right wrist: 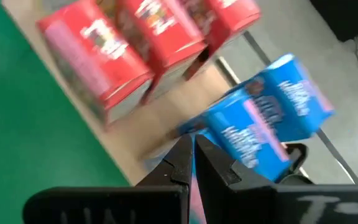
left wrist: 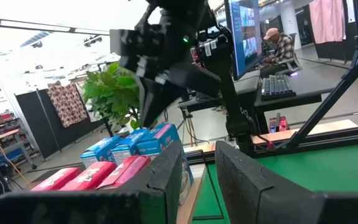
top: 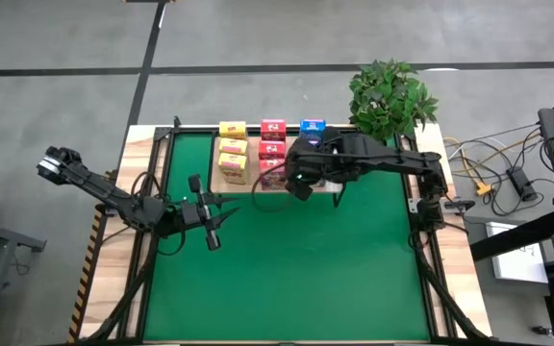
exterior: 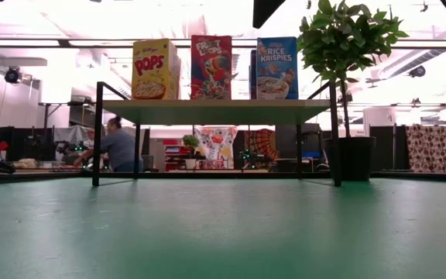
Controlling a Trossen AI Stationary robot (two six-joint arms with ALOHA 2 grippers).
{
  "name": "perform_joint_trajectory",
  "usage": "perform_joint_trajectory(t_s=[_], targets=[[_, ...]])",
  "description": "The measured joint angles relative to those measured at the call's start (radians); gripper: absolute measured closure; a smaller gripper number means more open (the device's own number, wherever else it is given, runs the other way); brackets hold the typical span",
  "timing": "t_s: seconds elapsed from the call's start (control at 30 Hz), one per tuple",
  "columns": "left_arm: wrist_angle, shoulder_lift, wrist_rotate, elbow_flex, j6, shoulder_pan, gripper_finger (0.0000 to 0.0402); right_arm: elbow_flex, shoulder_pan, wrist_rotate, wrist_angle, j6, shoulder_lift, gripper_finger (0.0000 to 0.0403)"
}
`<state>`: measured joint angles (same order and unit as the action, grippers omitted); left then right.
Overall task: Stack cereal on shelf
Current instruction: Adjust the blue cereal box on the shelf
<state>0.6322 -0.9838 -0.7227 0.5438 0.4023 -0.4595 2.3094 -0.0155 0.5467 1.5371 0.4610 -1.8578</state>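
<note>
My right gripper [top: 301, 188] sits over the near edge of the shelf [top: 258, 185], by the blue end of the rows. Its fingers [right wrist: 182, 163] are nearly closed, only a thin gap between them, with nothing clearly held. Just ahead of them lie the blue boxes [right wrist: 272, 127], with the red boxes [right wrist: 145, 46] beside them on the wood.

My left gripper [top: 212, 223] is held high over the green mat [top: 296, 279], in front of the shelf and apart from it. Its fingers [left wrist: 166, 177] stand narrowly apart and empty.

From above, the yellow boxes [top: 233, 154], red boxes and blue boxes form three rows on the shelf; my right arm covers part of the blue row. The low view shows a yellow, a red and a blue box upright on the shelf top [exterior: 215, 111].

A potted plant [top: 390, 98] stands at the shelf's right end. A person [exterior: 116, 145] is seated in the room beyond.
</note>
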Motion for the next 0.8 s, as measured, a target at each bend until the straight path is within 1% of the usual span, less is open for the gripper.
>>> perform_joint_trajectory(t_s=[0.13, 0.27, 0.43, 0.63, 0.8], targets=[[0.007, 0.000, 0.000, 0.000, 0.000, 0.000, 0.0322, 0.029, 0.022, 0.006, 0.003, -0.012, 0.002, 0.0394], [0.008, 0.000, 0.000, 0.000, -0.013, 0.000, 0.0322, 0.023, 0.069, 0.006, -0.020, -0.091, -0.002, 0.0394], [0.009, 0.000, 0.000, 0.000, -0.018, 0.000, 0.0322, -0.004, 0.111, -0.004, -0.121, -0.167, -0.004, 0.0394], [0.009, 0.000, 0.000, 0.000, -0.018, 0.000, 0.0322, -0.047, 0.139, -0.018, -0.150, -0.185, -0.005, 0.0394], [0.010, 0.000, 0.000, 0.000, -0.018, 0.000, 0.0322, -0.082, 0.138, -0.032, -0.160, -0.185, -0.005, 0.0394]])
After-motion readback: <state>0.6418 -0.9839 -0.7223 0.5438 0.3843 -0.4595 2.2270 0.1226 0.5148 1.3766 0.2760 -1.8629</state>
